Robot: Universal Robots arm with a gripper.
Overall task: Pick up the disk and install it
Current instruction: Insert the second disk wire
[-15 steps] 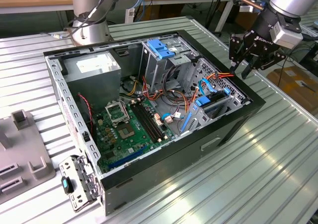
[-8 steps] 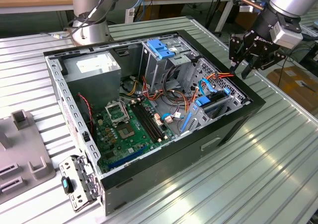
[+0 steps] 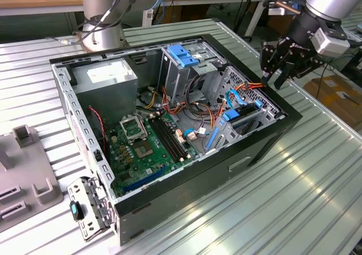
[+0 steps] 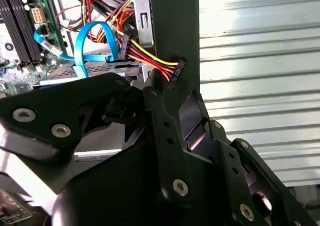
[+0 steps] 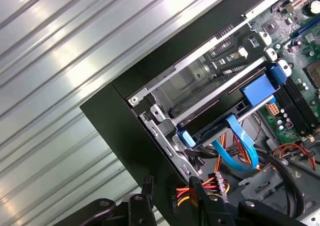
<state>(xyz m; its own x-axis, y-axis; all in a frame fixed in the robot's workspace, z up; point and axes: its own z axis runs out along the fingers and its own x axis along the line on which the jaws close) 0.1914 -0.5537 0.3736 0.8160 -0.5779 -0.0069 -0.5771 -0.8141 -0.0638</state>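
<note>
Disk (image 5: 220, 128) sits in the case's corner bay; gripper (image 3: 281, 68), empty and spread, hovers beyond the rim.

The computer case (image 3: 266, 139) is black, its motherboard (image 3: 144, 150) green. The disk (image 5: 220, 128) has light-blue rails, and the looping ribbon cable (image 5: 240, 148) is blue too (a brighter shade). The power wires (image 4: 145, 55) are red, yellow and black. The table (image 3: 294, 198) is ribbed silver, and the gripper (image 3: 281, 68) is black.
</note>
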